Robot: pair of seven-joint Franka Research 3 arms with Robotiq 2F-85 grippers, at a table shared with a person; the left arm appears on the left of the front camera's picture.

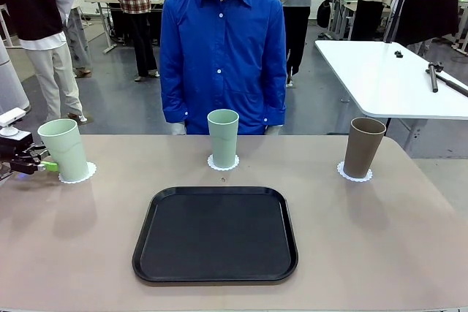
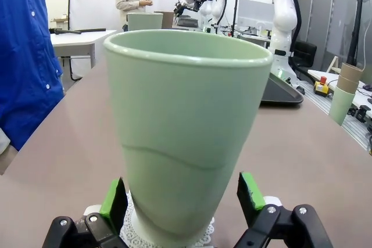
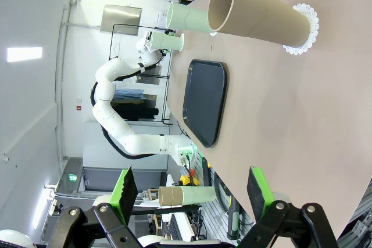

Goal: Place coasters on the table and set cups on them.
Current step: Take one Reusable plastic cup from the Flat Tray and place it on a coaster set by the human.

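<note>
While both grippers gape, left gripper (image 2: 183, 201) straddles mint cup (image 2: 186, 132); no writing legible.

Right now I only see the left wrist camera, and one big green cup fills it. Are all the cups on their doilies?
Observer: Yes. The brown cup stands upright on its own coaster at the table's right side.
Operator: Where's the other green one?
Observer: The middle green cup stands on a coaster in front of the person in blue.
Operator: Is my other gripper holding anything?
Observer: No. The right gripper is open, well back from the brown cup.
</note>
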